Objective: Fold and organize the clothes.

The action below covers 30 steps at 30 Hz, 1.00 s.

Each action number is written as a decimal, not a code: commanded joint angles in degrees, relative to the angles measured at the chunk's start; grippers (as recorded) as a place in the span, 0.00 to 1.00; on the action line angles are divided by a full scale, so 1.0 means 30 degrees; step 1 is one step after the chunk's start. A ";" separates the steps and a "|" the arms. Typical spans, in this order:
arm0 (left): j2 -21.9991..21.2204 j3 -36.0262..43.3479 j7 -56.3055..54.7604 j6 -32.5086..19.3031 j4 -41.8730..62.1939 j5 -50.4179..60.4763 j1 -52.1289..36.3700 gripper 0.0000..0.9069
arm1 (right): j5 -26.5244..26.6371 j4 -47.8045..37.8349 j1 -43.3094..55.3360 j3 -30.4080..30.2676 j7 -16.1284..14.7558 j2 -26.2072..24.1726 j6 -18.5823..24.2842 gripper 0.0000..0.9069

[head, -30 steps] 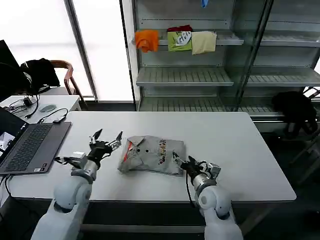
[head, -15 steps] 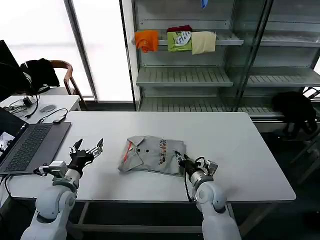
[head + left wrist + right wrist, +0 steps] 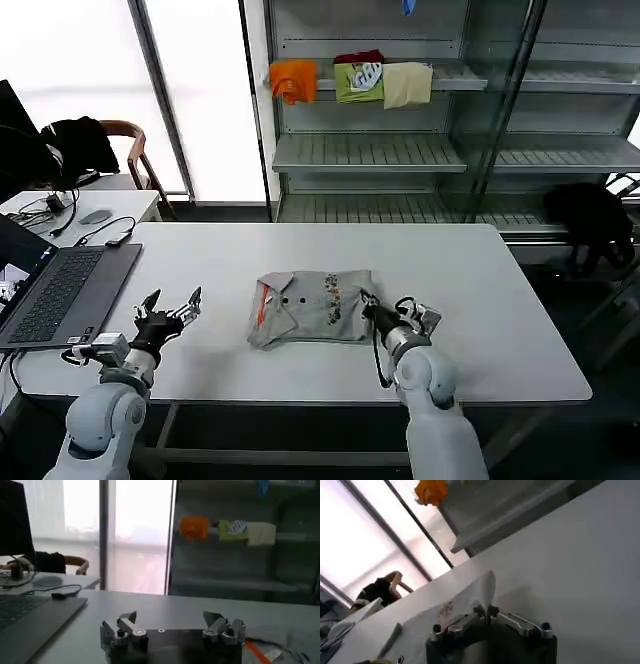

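A light grey shirt lies folded at the middle of the white table, with orange trim on its left side and a small multicolour print on top. My right gripper is at the shirt's right edge. In the right wrist view it is shut on a raised fold of the grey fabric. My left gripper hovers open to the left of the shirt, apart from it. Its spread fingers hold nothing, and the shirt's edge lies beyond them.
An open laptop sits on the table's left end. Behind the table a metal shelf holds orange, green and beige folded pieces. A black garment hangs at the right, and a chair stands at the left.
My left gripper has drawn back to the left and toward the table's front, away from the shirt. My right gripper moved up along the shirt's right edge, and the shirt shifted slightly right.
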 commanded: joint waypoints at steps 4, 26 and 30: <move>0.0012 -0.0446 -0.0015 0.0248 -0.0141 -0.0105 0.0506 1.00 | 0.0091 -0.0019 0.1229 0.0051 0.0352 -0.1732 -0.0015 0.00; -0.0290 -0.0095 -0.0014 0.0497 -0.0145 -0.0134 0.0473 1.00 | -0.0259 0.0129 0.0182 0.0583 -0.0002 -0.3249 -0.0005 0.00; -0.0250 -0.0130 -0.0013 0.0500 -0.0160 -0.0140 0.0553 1.00 | -0.0251 0.0141 0.0133 0.0667 -0.0045 -0.3337 -0.0002 0.00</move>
